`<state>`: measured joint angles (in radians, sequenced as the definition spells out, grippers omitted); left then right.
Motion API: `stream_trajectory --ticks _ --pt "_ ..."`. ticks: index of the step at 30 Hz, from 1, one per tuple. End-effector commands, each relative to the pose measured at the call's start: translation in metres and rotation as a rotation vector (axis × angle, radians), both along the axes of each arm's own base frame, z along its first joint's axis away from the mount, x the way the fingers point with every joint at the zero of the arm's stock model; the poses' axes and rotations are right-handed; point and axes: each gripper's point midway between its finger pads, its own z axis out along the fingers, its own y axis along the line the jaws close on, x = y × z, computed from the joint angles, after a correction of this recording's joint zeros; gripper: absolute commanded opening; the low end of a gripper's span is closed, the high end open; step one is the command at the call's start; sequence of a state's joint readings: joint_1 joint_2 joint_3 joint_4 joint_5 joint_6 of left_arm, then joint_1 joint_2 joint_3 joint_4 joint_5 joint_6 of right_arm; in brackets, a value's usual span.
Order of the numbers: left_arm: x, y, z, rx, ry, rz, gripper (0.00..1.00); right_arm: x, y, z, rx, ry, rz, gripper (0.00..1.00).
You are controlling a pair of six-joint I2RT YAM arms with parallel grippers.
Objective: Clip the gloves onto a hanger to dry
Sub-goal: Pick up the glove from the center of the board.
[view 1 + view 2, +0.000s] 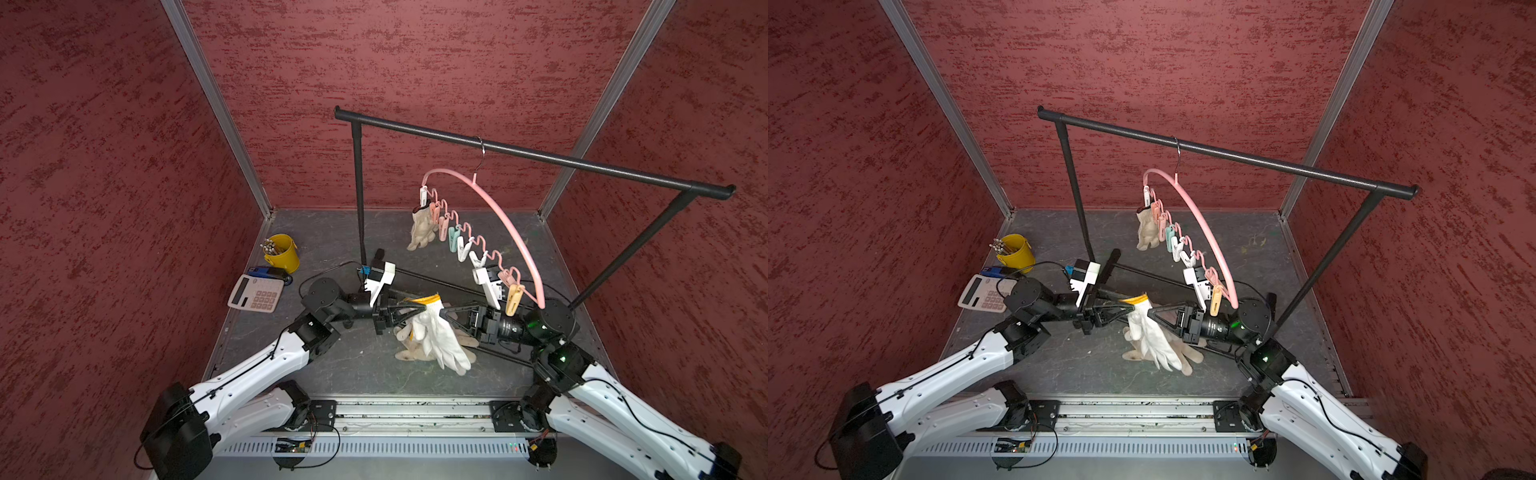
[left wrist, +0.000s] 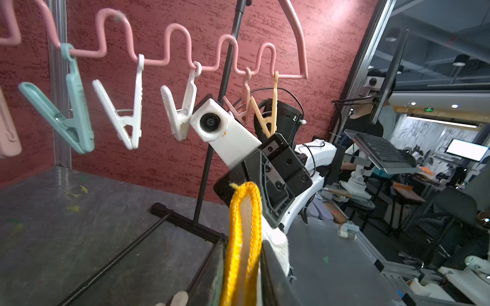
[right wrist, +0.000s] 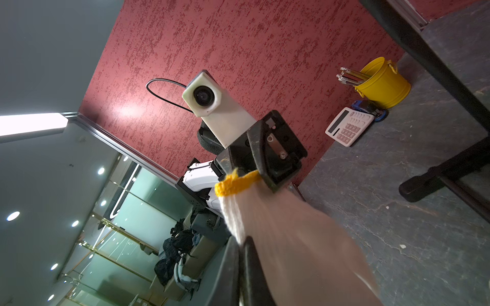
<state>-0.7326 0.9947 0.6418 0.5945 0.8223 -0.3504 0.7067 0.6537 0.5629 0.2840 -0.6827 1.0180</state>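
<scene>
**Red-walled booth, open office beyond**

Mottled dark-red walls [image 1: 415, 62] close three sides and meet at aluminium corner posts [image 1: 218, 108]. The floor [image 1: 332, 365] is scuffed dark grey. The wrist views show an office outside: glass partitions [image 3: 127, 212], round ceiling downlights [image 3: 13, 216], a long light panel [image 3: 31, 123], a lit monitor [image 2: 466, 149].

Even light, soft shadows, bent edges, blurred wrist foreground

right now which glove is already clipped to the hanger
The cream glove hanging from the pink hanger's far-end white clothespin; the yellow-cuffed glove is held up unclipped, other gloves lie on the table.
</scene>
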Motion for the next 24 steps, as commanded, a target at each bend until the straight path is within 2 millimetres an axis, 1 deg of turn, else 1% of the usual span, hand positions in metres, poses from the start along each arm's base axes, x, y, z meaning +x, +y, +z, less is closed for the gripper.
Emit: stream_trajectory --ticks 1,2,3,5,6,7,8,10,11,12,14,17,19,21,22,23,24 --pt "0.0 0.004 0.001 -0.006 -0.006 0.038 0.17 0.0 -0.007 0.023 0.063 -0.055 -0.033 0.0" --pt "0.001 0.005 0.0 0.0 -0.006 0.047 0.1 0.001 -0.007 0.022 0.065 -0.056 -0.037 0.0" --pt "0.002 0.006 -0.001 0.008 -0.008 0.057 0.0 0.002 -0.007 0.022 0.067 -0.056 -0.042 0.0" --pt "0.005 0.007 -0.002 0.021 0.0 0.089 0.0 0.005 -0.007 0.02 0.066 -0.058 -0.056 0.0" --pt "0.009 0.008 -0.008 0.046 0.025 0.111 0.0 0.007 -0.007 0.017 0.057 -0.059 -0.07 0.0" --pt "0.015 0.009 -0.011 0.058 0.047 0.144 0.0 0.011 -0.008 0.014 0.045 -0.064 -0.096 0.02" --pt "0.019 0.01 -0.012 0.068 0.063 0.168 0.0 0.015 -0.009 0.009 0.023 -0.063 -0.121 0.13" --pt "0.032 0.012 -0.016 0.101 0.11 0.242 0.0 0.023 -0.013 -0.005 -0.027 -0.063 -0.183 0.16" --pt "0.039 0.014 -0.02 0.124 0.135 0.28 0.0 0.028 -0.015 -0.012 -0.05 -0.059 -0.216 0.23" --pt "0.046 0.015 -0.021 0.148 0.168 0.323 0.0 0.031 -0.019 -0.02 -0.074 -0.053 -0.25 0.24" --pt "0.062 0.019 -0.026 0.203 0.23 0.404 0.0 0.036 -0.026 -0.035 -0.112 -0.052 -0.308 0.31" --pt "0.088 0.024 -0.027 0.276 0.322 0.537 0.0 0.042 -0.039 -0.065 -0.198 -0.023 -0.388 0.34" --pt "0.106 0.026 -0.021 0.307 0.377 0.621 0.0 0.046 -0.046 -0.092 -0.265 0.032 -0.429 0.35" --pt "0.12 0.025 -0.013 0.325 0.411 0.675 0.0 0.046 -0.048 -0.118 -0.313 0.094 -0.435 0.35" --pt "0.126 0.025 -0.004 0.32 0.421 0.699 0.0 0.046 -0.049 -0.129 -0.333 0.127 -0.436 0.34" --pt "0.134 0.024 -0.002 0.331 0.437 0.729 0.0 0.047 -0.051 -0.142 -0.358 0.169 -0.445 0.33" --pt "0.141 0.026 0.007 0.325 0.445 0.766 0.0 0.049 -0.052 -0.153 -0.385 0.206 -0.458 0.32"
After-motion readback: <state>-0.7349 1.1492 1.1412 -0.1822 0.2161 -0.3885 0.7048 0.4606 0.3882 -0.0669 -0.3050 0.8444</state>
